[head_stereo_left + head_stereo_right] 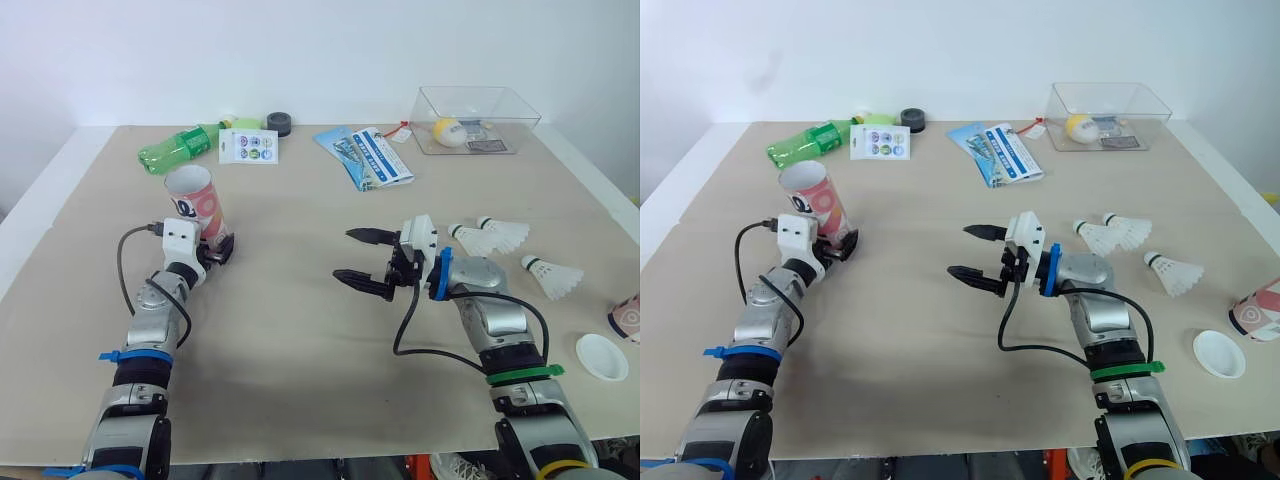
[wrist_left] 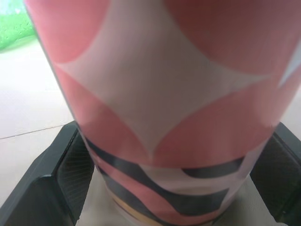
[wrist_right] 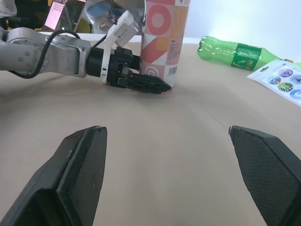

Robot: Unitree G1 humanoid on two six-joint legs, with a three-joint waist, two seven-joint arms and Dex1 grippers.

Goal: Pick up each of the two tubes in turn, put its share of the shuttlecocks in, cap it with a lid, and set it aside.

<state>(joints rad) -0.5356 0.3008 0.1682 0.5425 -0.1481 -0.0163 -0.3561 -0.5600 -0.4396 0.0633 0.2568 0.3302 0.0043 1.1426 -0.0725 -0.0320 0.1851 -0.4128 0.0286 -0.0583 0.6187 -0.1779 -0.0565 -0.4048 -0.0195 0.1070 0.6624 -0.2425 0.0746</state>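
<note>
Right gripper (image 1: 342,255) sat low in the middle of the frame, over bare table (image 1: 300,340), with its two black fingers spread wide and nothing between them. At left of centre, the left gripper (image 1: 215,248) was clamped on the lower part of the pink-and-white tube (image 1: 195,205), one finger on each side.

The task looked barely started. Three shuttlecocks (image 1: 555,275) lay loose on the table at right, a white lid (image 1: 602,356) lay at lower right, and the second tube (image 1: 628,318) sat at the right edge. The gripped tube's inside was partly visible. Filling, capping and setting aside seemed left to do for both tubes.

The gripped tube's long axis ran close to vertical, base by the table, open mouth up, its top leaning slightly toward the upper left.
</note>
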